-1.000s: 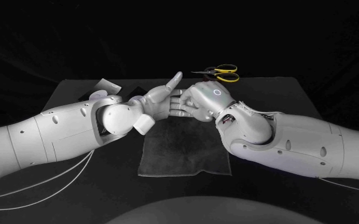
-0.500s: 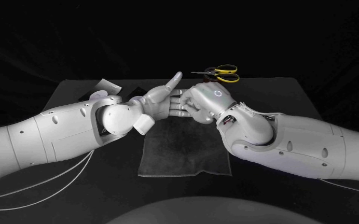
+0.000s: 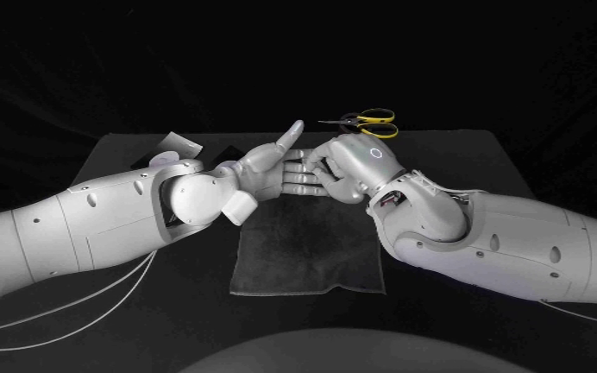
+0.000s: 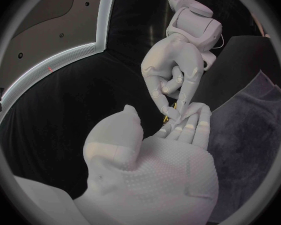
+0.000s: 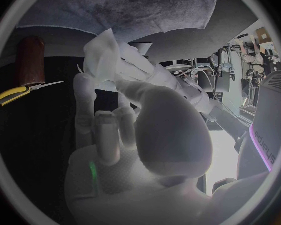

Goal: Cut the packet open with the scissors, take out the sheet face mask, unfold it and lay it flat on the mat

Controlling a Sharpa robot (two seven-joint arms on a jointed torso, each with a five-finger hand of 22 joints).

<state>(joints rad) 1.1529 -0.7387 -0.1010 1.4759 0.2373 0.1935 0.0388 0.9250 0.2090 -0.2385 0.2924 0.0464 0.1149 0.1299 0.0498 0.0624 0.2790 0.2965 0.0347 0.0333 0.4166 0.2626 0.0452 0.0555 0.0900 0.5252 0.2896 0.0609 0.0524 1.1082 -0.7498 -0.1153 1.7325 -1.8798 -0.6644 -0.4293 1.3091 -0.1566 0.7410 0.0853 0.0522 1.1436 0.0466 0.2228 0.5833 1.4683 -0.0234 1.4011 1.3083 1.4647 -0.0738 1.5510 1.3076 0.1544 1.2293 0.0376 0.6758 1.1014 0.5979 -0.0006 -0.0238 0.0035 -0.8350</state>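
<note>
My left hand (image 3: pixel 267 170) and right hand (image 3: pixel 355 166) meet above the far edge of the dark grey mat (image 3: pixel 304 248). The left hand (image 4: pixel 147 165) has its fingers stretched out and its thumb raised. The right hand (image 4: pixel 172 70) has its fingers curled down onto the left fingertips (image 4: pixel 187 122). I cannot make out what lies between them. In the right wrist view the left hand's fingers (image 5: pixel 140 67) cross in front of my right hand (image 5: pixel 115 135). The yellow-handled scissors (image 3: pixel 367 121) lie on top of a brown cylinder (image 5: pixel 29 60) behind the hands. A pale packet (image 3: pixel 177 142) lies at the back left.
The grey table top (image 3: pixel 485 166) stretches to either side of the mat. Both white forearms hang over the mat's left and right edges. Thin white cables (image 3: pixel 87 304) trail across the near left of the table.
The right hand has turned a little and its wrist has slid slightly to the right, still touching the left fingertips. The left hand, scissors and packet have not moved.
</note>
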